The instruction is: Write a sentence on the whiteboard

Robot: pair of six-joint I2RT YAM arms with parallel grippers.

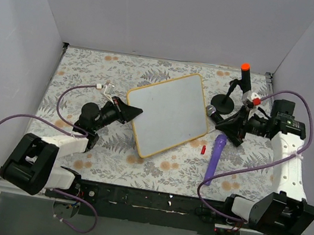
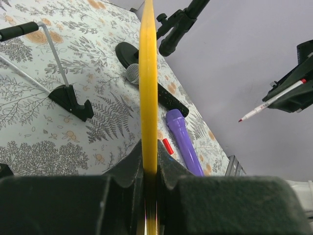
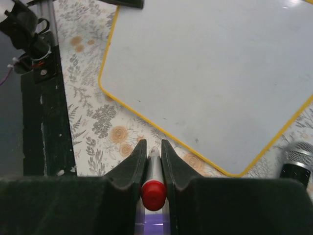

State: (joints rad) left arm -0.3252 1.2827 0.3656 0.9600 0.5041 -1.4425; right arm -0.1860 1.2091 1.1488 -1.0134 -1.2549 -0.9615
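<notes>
Yellow-framed whiteboard [image 1: 169,115], left tool [image 2: 148,171] clamped on its edge, right tool [image 3: 153,144] near its right corner, gripping red-capped marker [image 3: 154,193]

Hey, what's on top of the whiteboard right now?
Nothing: the whiteboard is blank, with no writing or objects on it. The left gripper clamps one edge. The part of the tablecloth beneath the board is covered.

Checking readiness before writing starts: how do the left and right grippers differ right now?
The left gripper is shut on the whiteboard, pinching its yellow edge, while the right gripper is shut on a marker. The left gripper touches the board. The right gripper and its marker sit just off the board's edge, over the flowered tablecloth. Both grippers are closed on something, and the board shows no writing.
</notes>
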